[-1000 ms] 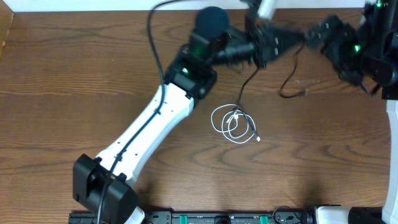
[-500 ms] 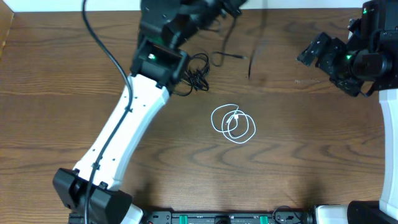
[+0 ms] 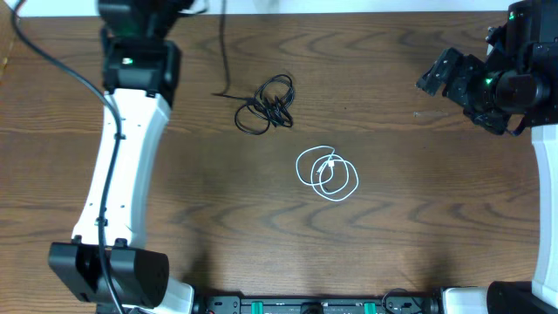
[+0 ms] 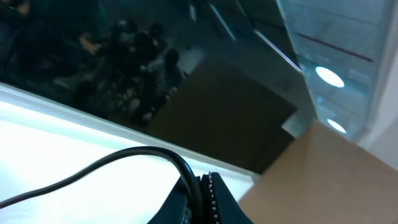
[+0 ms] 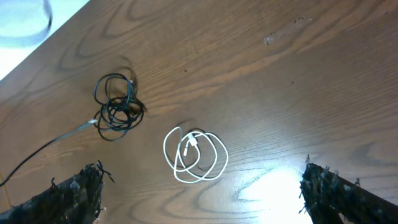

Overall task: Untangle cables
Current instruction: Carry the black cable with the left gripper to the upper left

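Robotics lab: wood-grain table [image 3: 261, 218], mounted robot arm [image 3: 122, 174], ceiling lights [image 4: 329, 76].

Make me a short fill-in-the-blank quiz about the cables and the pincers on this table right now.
1. The coiled cable lying by itself is ___ in colour.
2. The tangled bundle near it is ___.
3. The right pincer has its jaws ___.
4. A strand runs from the bundle toward the ___ arm.
Missing words: white; black; open; left.

Tangled black cables [image 3: 275, 109], looped white cable [image 3: 331, 163] nearby, separate.
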`<state>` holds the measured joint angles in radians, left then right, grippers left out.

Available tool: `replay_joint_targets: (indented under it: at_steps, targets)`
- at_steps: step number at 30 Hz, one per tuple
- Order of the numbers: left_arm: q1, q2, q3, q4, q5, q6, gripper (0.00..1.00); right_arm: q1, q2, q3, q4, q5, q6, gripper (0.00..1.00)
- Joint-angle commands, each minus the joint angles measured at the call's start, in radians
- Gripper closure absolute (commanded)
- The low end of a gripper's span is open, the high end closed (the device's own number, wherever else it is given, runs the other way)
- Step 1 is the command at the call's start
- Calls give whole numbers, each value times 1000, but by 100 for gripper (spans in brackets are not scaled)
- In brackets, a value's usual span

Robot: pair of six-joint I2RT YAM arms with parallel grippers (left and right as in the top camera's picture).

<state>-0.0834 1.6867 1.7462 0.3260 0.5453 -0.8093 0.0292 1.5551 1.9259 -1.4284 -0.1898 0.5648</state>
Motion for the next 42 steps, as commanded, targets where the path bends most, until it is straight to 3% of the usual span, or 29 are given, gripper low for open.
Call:
replay_joint_targets:
  at_steps: [1, 8, 15, 24, 35, 38, 42]
  targets:
    - [58, -15, 19, 11, 35, -24, 93, -3, -7, -3, 0, 4, -21, 1]
    - [168, -12, 19, -103, 84, -22, 92, -3, -7, -3, 3, 4, -20, 1]
    - [183, -7, 19, -258, 121, 100, 93, -2, -6, -3, 15, 3, -20, 1]
    - [181, 5, 18, -289, 107, 284, 93, -2, -6, -3, 10, 4, -20, 1]
    - [287, 105, 18, -328, 82, 333, 93, -1, -6, -3, 3, 4, -21, 1]
    - [332, 136, 18, -384, 60, 395, 92, -2, -6, -3, 3, 4, -21, 1]
    - [384, 183, 18, -520, 15, 570, 92, -2, -6, -3, -1, 4, -20, 1]
